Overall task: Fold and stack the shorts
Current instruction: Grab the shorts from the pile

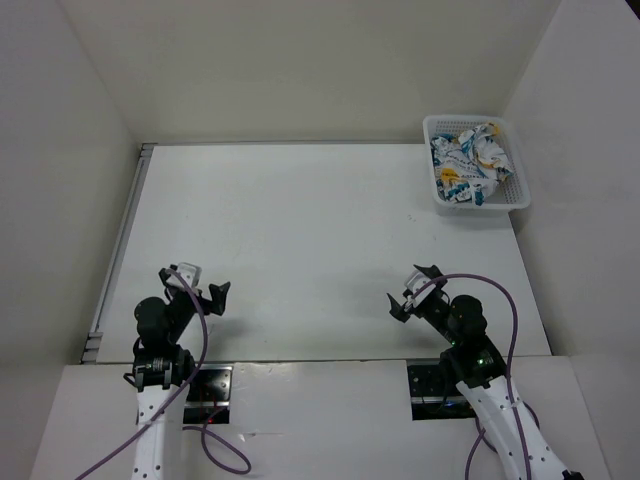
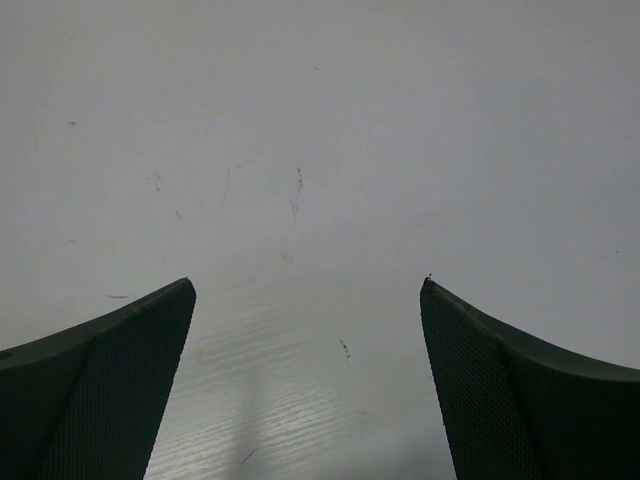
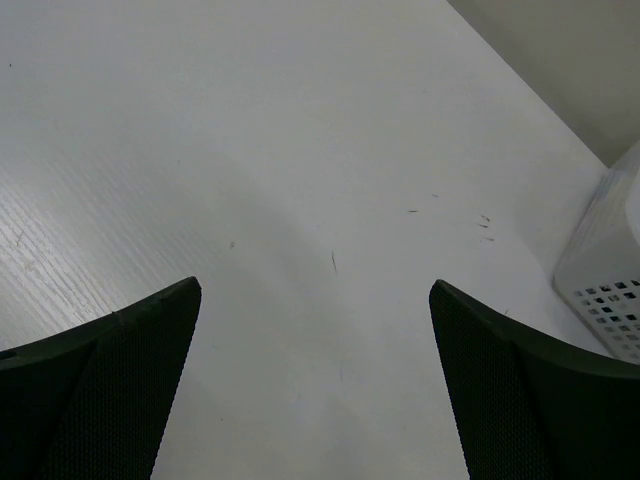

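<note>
The shorts (image 1: pixel 470 160), white with a teal, yellow-orange and black print, lie crumpled inside the white mesh basket (image 1: pixel 520 197) at the table's far right corner. My left gripper (image 1: pixel 198 282) is open and empty, low over the near left of the table; the left wrist view shows it (image 2: pixel 308 290) over bare table. My right gripper (image 1: pixel 414 290) is open and empty over the near right of the table, well short of the basket. In the right wrist view it (image 3: pixel 315 290) hangs over bare table, with a corner of the basket (image 3: pixel 612 285) at the right edge.
The white table (image 1: pixel 300 240) is enclosed by pale walls at the back and both sides. A metal rail (image 1: pixel 120 245) runs along its left edge. The arm bases and purple cables sit at the near edge.
</note>
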Tool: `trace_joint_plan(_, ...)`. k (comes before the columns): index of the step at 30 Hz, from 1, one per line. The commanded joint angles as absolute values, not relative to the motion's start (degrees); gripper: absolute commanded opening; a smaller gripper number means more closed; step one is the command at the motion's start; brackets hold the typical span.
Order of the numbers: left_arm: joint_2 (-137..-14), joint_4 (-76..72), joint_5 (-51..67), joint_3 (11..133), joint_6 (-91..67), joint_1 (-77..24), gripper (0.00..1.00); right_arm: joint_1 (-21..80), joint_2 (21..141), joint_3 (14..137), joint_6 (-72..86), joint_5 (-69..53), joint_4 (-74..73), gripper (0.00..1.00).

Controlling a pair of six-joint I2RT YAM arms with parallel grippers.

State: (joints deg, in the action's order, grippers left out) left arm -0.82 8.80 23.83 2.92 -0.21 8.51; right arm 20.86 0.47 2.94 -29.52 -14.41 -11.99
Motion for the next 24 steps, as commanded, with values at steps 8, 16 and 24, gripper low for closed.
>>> trace_joint_plan(8,0.18,4.39,20.96,2.90,0.00,8.53,1.00,21.36,-0.44,-0.09,-31.82,-16.26,-6.86,1.00)
trace_joint_plan(16,0.18,5.41,32.55,2.91,0.00,8.53,1.00,21.36,-0.44,0.52,-45.48,-21.18,-1.78,1.00)
trace_joint_plan(24,-0.97,-8.28,20.75,11.41,0.00,8.00,1.00,21.36,4.01,16.14,-55.89,-3.09,-1.25,1.00)
